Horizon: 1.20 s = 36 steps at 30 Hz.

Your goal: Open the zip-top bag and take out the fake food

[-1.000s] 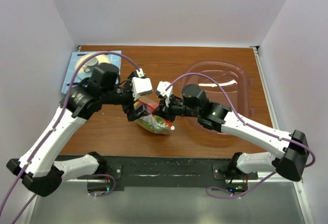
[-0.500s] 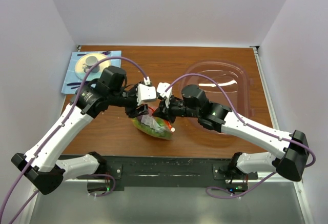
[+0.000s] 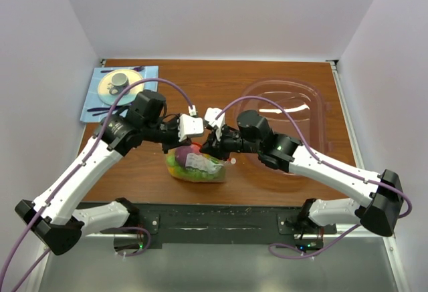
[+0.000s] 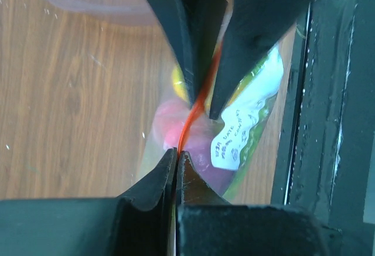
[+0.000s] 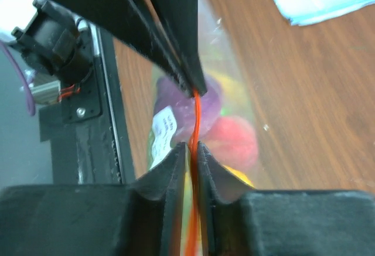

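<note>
The zip-top bag [image 3: 194, 166] hangs low over the wooden table between both arms, its orange-red zip strip [image 4: 196, 106] uppermost. Through the clear plastic I see fake food: a pink piece [image 4: 170, 128], a purple piece [image 5: 170, 95], a red one [image 5: 234, 139], plus yellow and green. A white label [image 4: 243, 128] is on the bag's side. My left gripper [image 4: 177, 152] is shut on the zip edge. My right gripper [image 5: 192, 144] straddles the same strip a little further along, its jaws parted by a narrow gap. In the top view the left gripper [image 3: 188, 146] and right gripper [image 3: 204, 148] nearly touch.
A large pink-tinted clear tub [image 3: 284, 83] lies at the back right. A blue mat [image 3: 93, 108] with a plate and cup sits at the back left. The black base rail [image 3: 214, 215] runs along the near table edge, close under the bag.
My left gripper came in open and closed on the bag's zip edge. The right jaws loosened from fully shut to slightly parted. The bag sagged lower and a bit left.
</note>
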Each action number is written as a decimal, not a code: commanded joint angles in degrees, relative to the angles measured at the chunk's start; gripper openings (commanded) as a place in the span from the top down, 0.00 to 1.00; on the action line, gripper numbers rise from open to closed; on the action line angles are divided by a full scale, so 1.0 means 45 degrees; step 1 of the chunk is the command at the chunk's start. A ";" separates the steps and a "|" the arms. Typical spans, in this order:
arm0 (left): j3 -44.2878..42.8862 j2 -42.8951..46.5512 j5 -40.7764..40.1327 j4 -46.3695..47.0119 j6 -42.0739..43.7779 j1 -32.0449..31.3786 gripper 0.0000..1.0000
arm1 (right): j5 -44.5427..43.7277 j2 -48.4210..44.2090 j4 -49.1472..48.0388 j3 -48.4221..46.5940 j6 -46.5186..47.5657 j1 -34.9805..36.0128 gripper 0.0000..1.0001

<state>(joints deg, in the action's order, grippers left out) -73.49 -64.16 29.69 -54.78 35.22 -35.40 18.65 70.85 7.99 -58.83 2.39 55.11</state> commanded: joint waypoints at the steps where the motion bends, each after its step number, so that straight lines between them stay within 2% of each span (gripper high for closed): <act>1: 0.0179 0.0195 -0.0523 -0.0560 -0.0014 -0.0025 1.00 | -0.1133 -0.0762 -0.1717 -0.0228 -0.0258 0.0038 0.70; 3: 0.0412 0.0506 -0.0543 -0.0521 -0.0092 -0.0005 1.00 | -0.1643 -0.0919 -0.1736 -0.0247 -0.0297 0.0058 0.51; 5: 0.0511 0.0760 -0.0679 -0.0384 -0.0210 -0.0005 1.00 | -0.2324 -0.1172 -0.1717 -0.0345 -0.0278 0.0038 0.39; 6: 0.0492 0.0820 -0.0816 -0.0384 -0.0287 -0.0005 1.00 | -0.2638 -0.1271 -0.1697 -0.0364 -0.0278 0.0038 0.24; 9: 0.0181 0.1015 -0.1070 -0.0559 -0.0327 0.0034 1.00 | -0.3870 -0.1895 -0.1443 -0.0190 -0.0355 -0.0040 0.01; 11: -0.0208 0.1074 -0.1168 -0.0696 -0.0327 0.0053 1.00 | -0.4493 -0.2866 -0.1733 0.0608 -0.0454 -0.0118 0.01; 14: -0.0852 0.1036 -0.1247 -0.1086 -0.0288 0.0054 1.00 | -0.4965 -0.4158 -0.3466 0.2599 -0.1662 -0.0138 0.01; 18: -0.1616 0.0821 -0.1189 -0.1769 -0.0249 0.0054 1.00 | -0.4616 -0.5020 -0.3708 0.3735 -0.2269 -0.0216 0.01; 23: -0.2435 0.0587 -0.1227 -0.2337 -0.0190 0.0073 1.00 | -0.3638 -0.5782 -0.5796 0.5629 -0.2679 -0.0216 0.01; 27: -0.2983 0.0469 -0.1110 -0.2805 -0.0268 0.0073 1.00 | -0.3833 -0.5765 -0.7106 0.6509 -0.2758 -0.0216 0.01; 36: -0.3804 0.0196 -0.0915 -0.3352 -0.0502 0.0054 1.00 | -0.3501 -0.4203 -0.9956 0.6666 -0.3090 -0.0235 0.03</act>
<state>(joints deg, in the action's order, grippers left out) -87.00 -63.00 23.86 -69.65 34.52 -35.27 1.67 49.08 -25.56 -29.08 -9.96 54.26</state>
